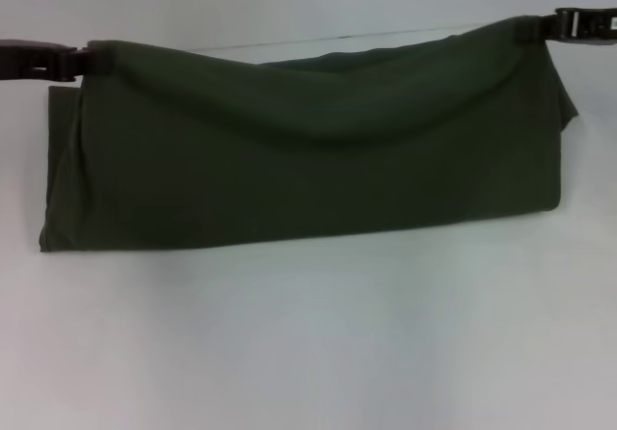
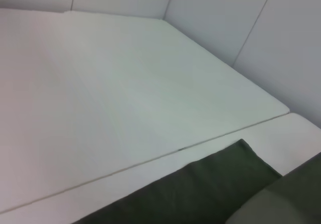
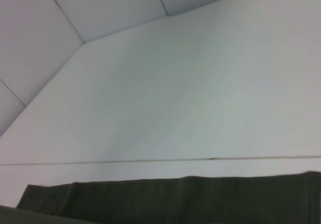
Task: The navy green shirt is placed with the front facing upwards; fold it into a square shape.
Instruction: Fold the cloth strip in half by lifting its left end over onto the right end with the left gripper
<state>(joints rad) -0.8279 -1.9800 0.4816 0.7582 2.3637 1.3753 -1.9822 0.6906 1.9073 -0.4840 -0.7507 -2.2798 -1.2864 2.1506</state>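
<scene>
Cloth of dark olive-green cotton, the navy green shirt (image 1: 308, 150), lies as a long folded band on the white table (image 1: 308, 353), one edge lifted and sagging in the middle. The left claw (image 1: 69, 62) is clenched on the left upper corner, and the right claw (image 1: 551, 27) is clenched on the right upper corner, a little higher. To do this fold well, both claws should probably come down at the far edge together, level and taut, so the lifted edge lands parallel without wrinkles.
</scene>
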